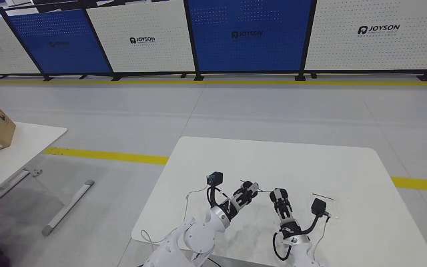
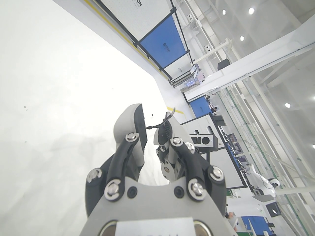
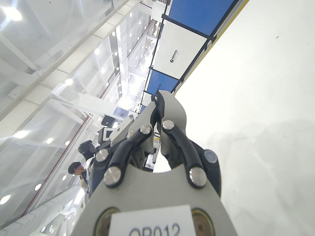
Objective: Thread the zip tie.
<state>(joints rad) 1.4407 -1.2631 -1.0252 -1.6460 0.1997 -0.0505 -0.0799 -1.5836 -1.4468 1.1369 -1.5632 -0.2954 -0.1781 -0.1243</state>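
The right end effector (image 3: pixel 157 97) is clamping shut on the zip tie (image 2: pixel 156 125), with a short black stub sticking out past its fingertips; the strap seems to be running from there across to the left end effector (image 2: pixel 153 116), whose jaws are standing a little apart and gripping nothing; the strap's end is lying across that gap, touching one pad and curving over the tip of the other finger, above the white desk (image 2: pixel 61 74). The tie is looking very light, thin and springy; it is likely bending and flicking aside under any sideways push, and its smooth plastic is probably sliding between pads. A hold close behind the tip seems best, leaving little strap free to wobble; the other grip is best sitting right beside the head.
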